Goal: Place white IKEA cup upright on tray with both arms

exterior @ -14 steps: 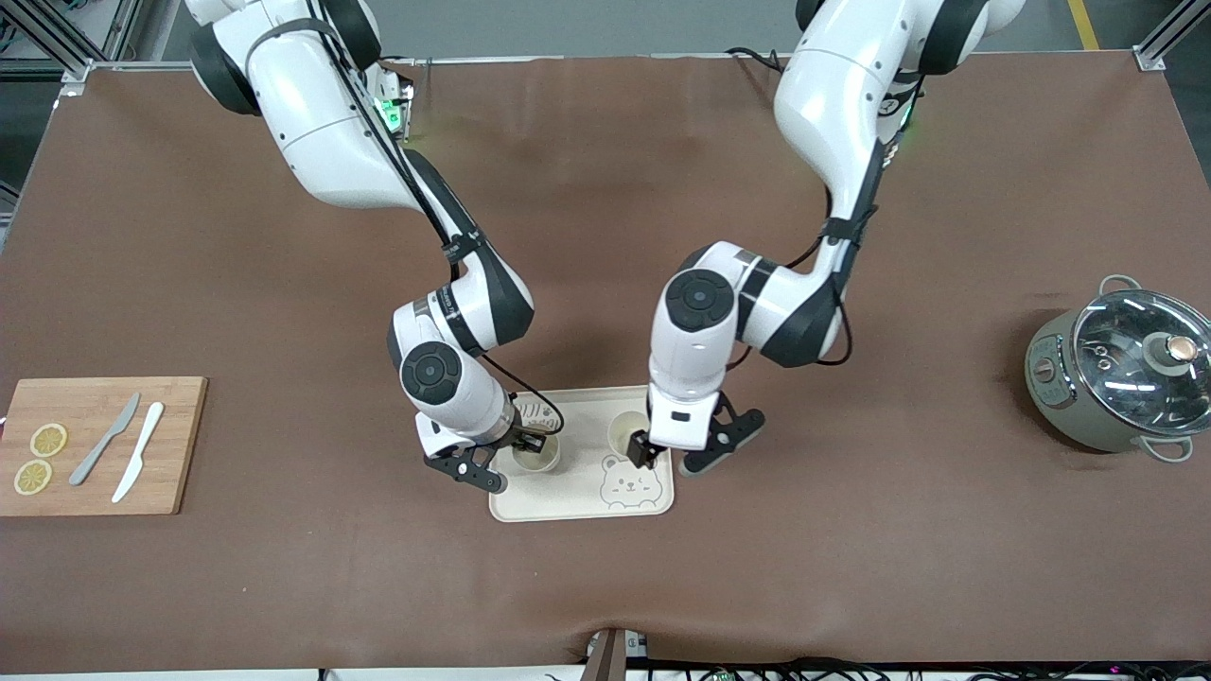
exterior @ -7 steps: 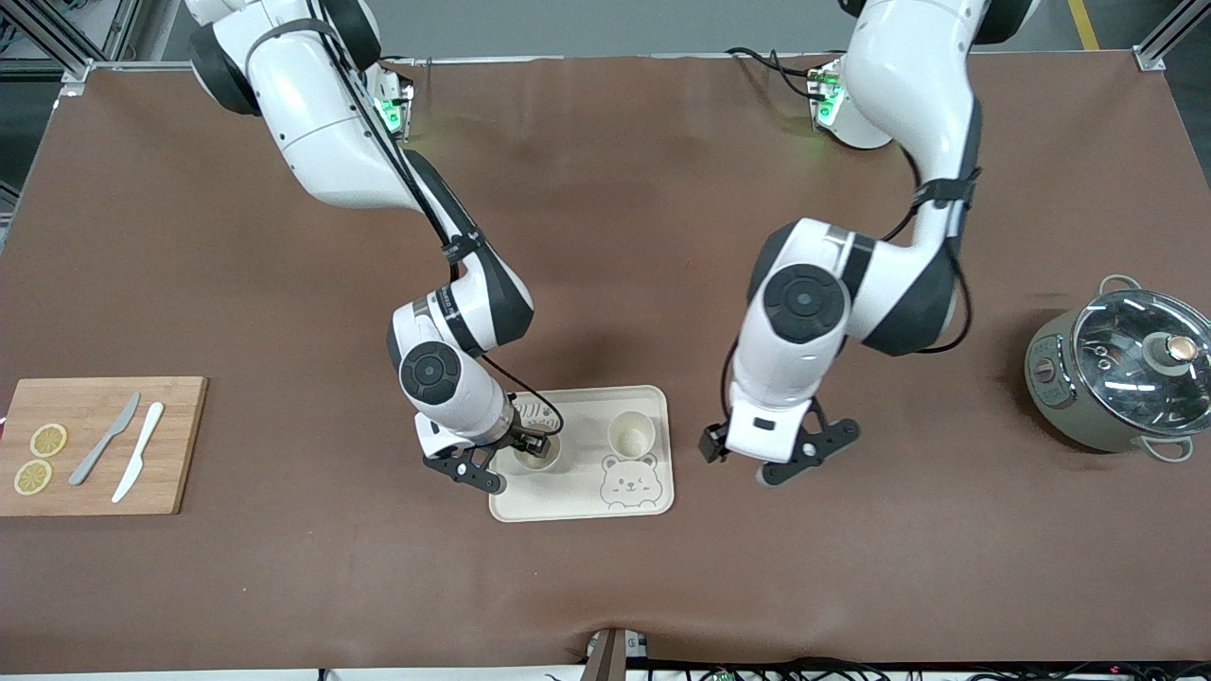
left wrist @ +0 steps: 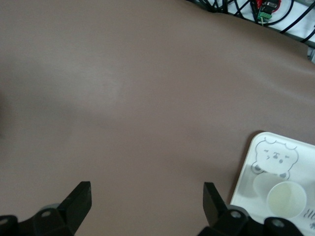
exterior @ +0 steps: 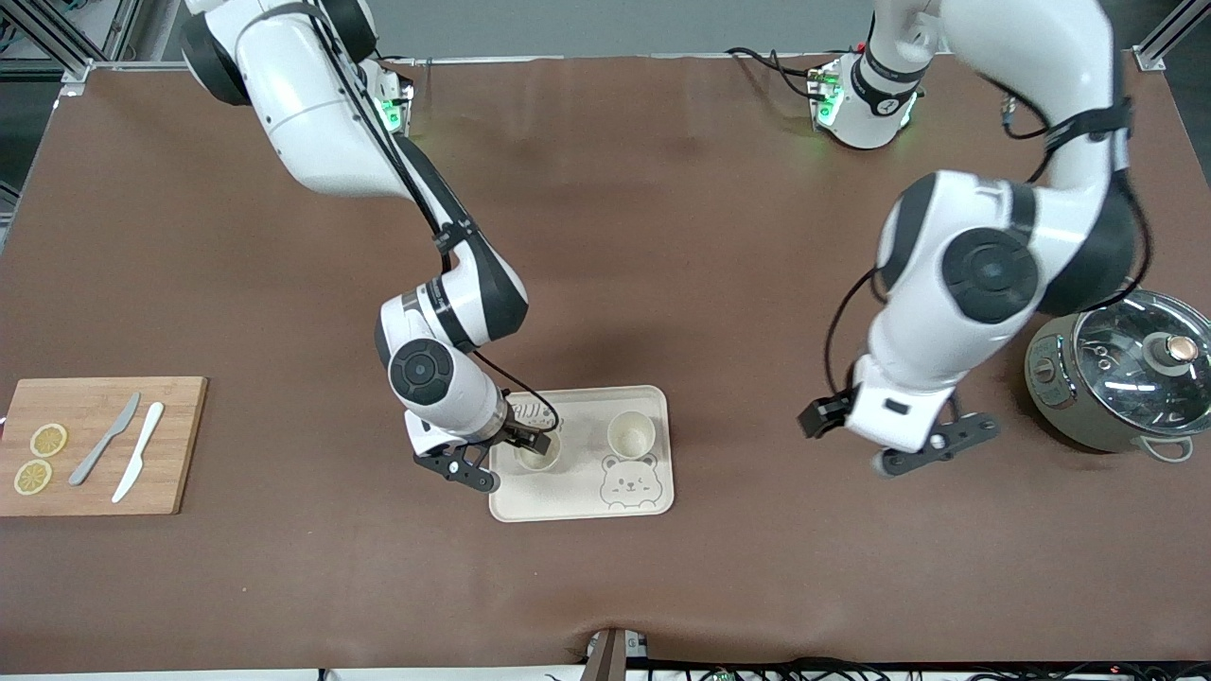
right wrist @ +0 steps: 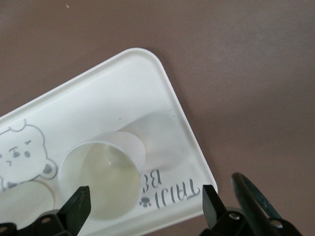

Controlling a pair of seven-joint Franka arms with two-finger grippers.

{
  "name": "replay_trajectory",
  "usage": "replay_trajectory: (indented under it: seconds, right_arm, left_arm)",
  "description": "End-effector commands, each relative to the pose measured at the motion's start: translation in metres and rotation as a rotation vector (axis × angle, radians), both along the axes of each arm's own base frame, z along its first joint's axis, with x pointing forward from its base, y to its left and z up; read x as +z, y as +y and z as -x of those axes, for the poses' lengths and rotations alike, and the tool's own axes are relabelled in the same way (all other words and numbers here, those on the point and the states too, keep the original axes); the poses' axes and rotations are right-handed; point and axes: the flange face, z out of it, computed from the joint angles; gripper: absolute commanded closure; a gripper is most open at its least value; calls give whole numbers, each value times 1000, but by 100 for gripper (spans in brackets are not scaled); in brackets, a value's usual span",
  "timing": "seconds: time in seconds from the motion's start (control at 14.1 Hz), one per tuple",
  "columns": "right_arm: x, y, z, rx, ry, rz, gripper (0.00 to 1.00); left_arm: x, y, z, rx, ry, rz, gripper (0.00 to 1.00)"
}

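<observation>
The cream tray (exterior: pixel 568 494) with the bear drawing lies near the middle of the table. Two white cups stand upright on it: one (exterior: pixel 631 435) toward the left arm's end, one (exterior: pixel 537 459) toward the right arm's end. My right gripper (exterior: pixel 526 442) is open just above the second cup (right wrist: pixel 101 179), fingers apart over the tray (right wrist: pixel 123 88) and its lettering; the other cup (right wrist: pixel 22 206) shows at the edge. My left gripper (exterior: pixel 819 416) is open and empty over bare table between tray and pot. The left wrist view shows the tray (left wrist: pixel 307 162) and one cup (left wrist: pixel 285 199).
A grey-green pot with a glass lid (exterior: pixel 1121 369) stands at the left arm's end. A wooden cutting board (exterior: pixel 95 473) with lemon slices and two knives lies at the right arm's end. Brown mat covers the table.
My left gripper has swung away toward the pot. My right gripper has opened and stays at its cup, shifted only slightly.
</observation>
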Motion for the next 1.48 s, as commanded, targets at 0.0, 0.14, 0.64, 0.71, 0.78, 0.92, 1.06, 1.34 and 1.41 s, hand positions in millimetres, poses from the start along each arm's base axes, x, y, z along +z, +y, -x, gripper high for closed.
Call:
replay_trajectory:
  seconds: [0.0,0.14,0.64,0.71,0.78,0.92,1.06,1.34,1.41]
  right_arm:
    - [65,-5,17,4,41,12,0]
    - [119,-12,31,16,67,16,0]
    - [252,-77,123,152,67,11,0]
    - [260,-92,130,178,56,15,0]
    - [265,-110,132,212,47,34,0]
    - [271,-158,132,272,49,48,0]
    - [274,-213,136,308,46,48,0]
    - [272,-318,128,337,43,58,0]
    - [273,-339,127,331,44,79,0]
  left_arm:
    - [19,33,20,-50,27,26,0]
    - [32,56,25,-91,40,24,0]
    - [65,133,33,-204,60,22,0]
    - [69,137,35,-218,62,22,0]
    - [71,143,35,-233,62,17,0]
    - [75,161,35,-250,57,14,0]
    - [81,163,34,-256,45,8,0]
    - [102,170,32,-238,2,11,0]
    - [107,172,33,-235,-8,14,0]
